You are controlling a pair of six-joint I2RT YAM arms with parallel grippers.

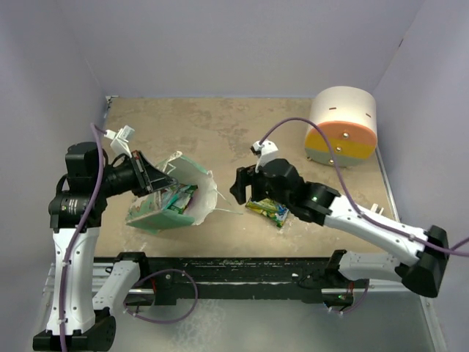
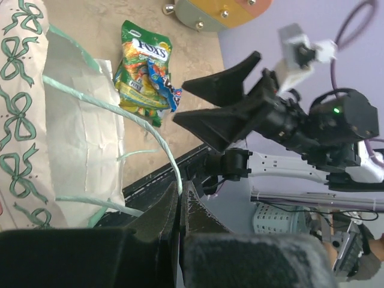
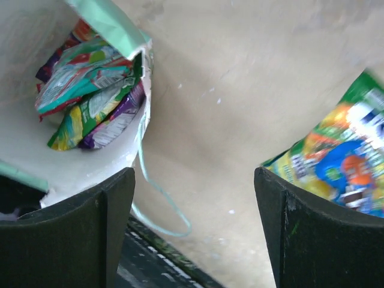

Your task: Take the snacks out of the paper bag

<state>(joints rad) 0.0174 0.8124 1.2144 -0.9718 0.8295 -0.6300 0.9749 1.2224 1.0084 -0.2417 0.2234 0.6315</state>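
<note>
The bag (image 1: 150, 218) lies on its side at the left of the bench (image 1: 220, 125), and its open mouth is turned to the right. The left claw (image 1: 160, 183) is closed on the handle cord of the bag (in the left wrist view its two fingers (image 2: 162, 222) are pressed together, and the mint cord of the bag runs in between them). Inside the bag there are several snacks (image 3: 90, 96): a teal one on top, with a yellow-green one and a purple one below it.

The right claw (image 1: 239, 187) is open, with its fingers wide apart, and it grips nothing. It hovers just to the right of the bag's mouth and points toward it, without touching the rim. One packet (image 1: 267, 210), green and yellow with a small blue packet on it, lies flat on the bench outside the bag. It is under the right wrist, behind the fingertips, so the claw stands between the bag and this packet. In the right wrist view the packet is just beside the right finger; I cannot tell if they touch. A cylinder (image 1: 343, 126) stands at the far right corner, well apart from both.
</note>
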